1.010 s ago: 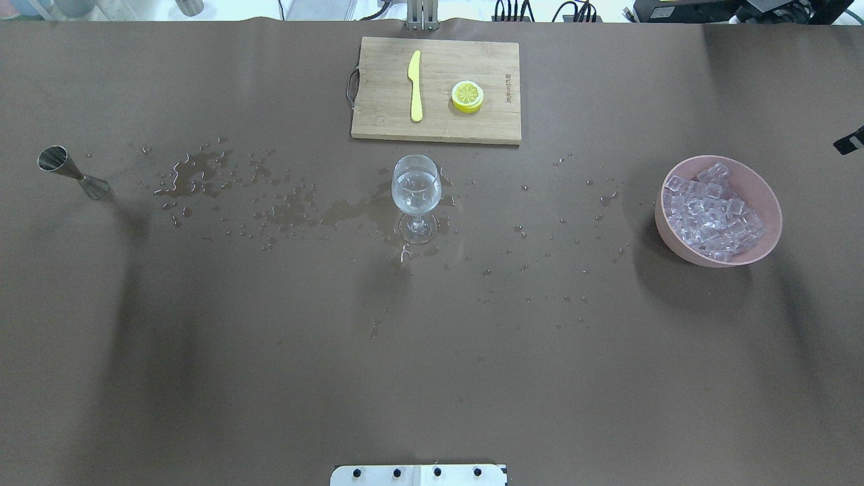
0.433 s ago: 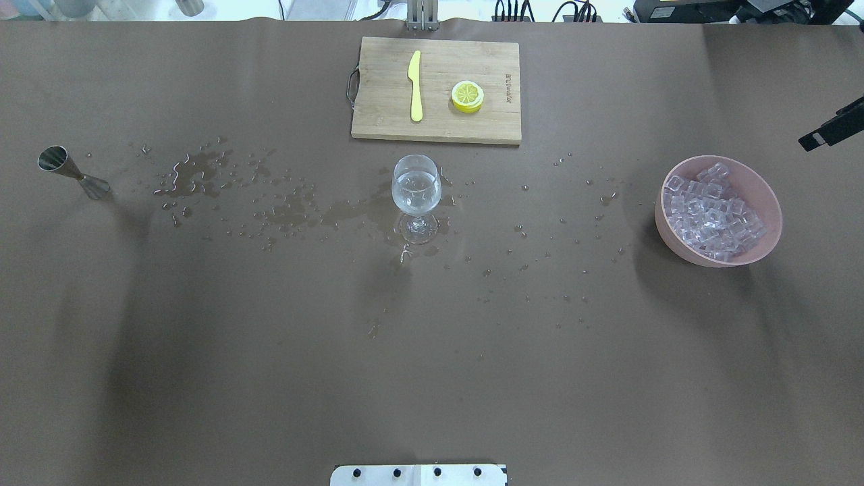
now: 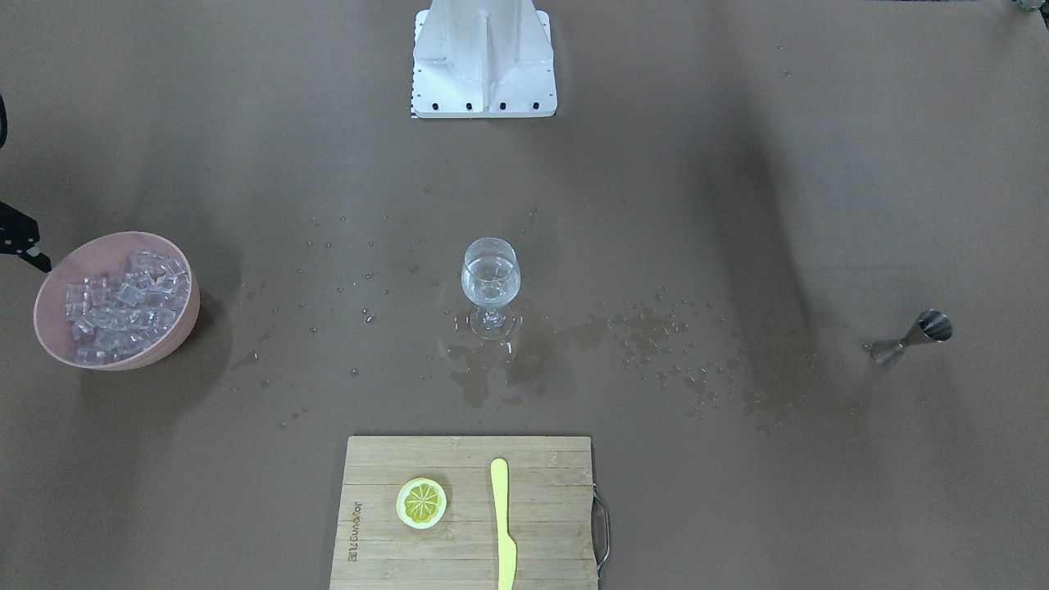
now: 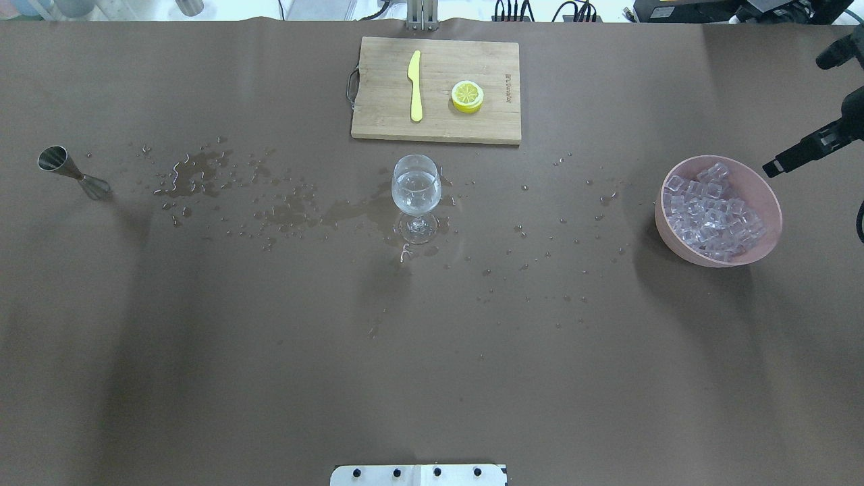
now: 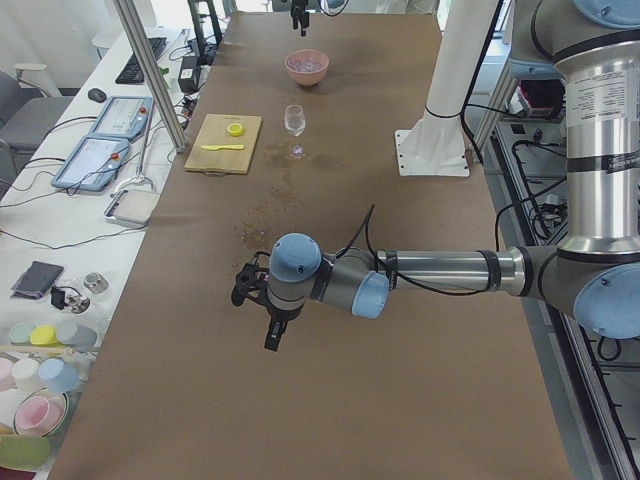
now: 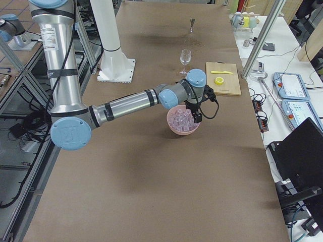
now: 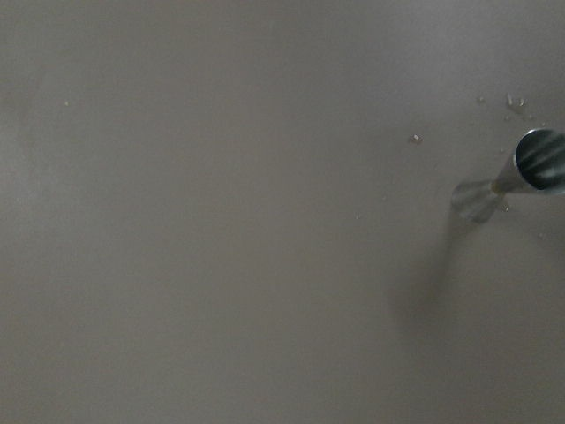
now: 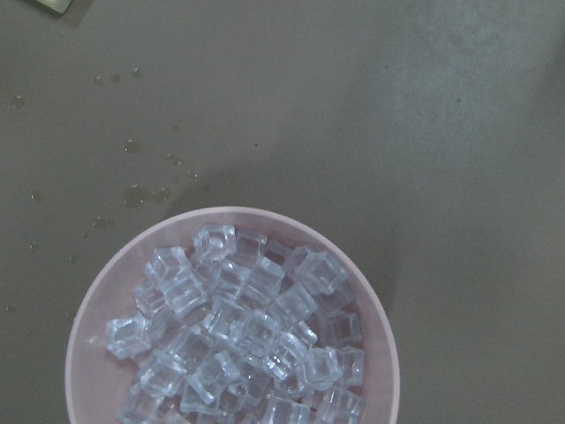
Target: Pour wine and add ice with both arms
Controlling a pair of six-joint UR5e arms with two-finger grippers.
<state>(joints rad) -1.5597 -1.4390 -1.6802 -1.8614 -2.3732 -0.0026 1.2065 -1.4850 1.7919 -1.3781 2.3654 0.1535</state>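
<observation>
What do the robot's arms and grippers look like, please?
Both the left arm and right arm are silver-grey tubes with pale blue joint caps and black cables. The left gripper and right gripper are black.

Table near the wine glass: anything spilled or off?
Yes: clear liquid is spilled. Puddles and droplets run from near the jigger to the wine glass foot, with drops scattered toward the ice bowl. The glass itself stands upright.
</observation>
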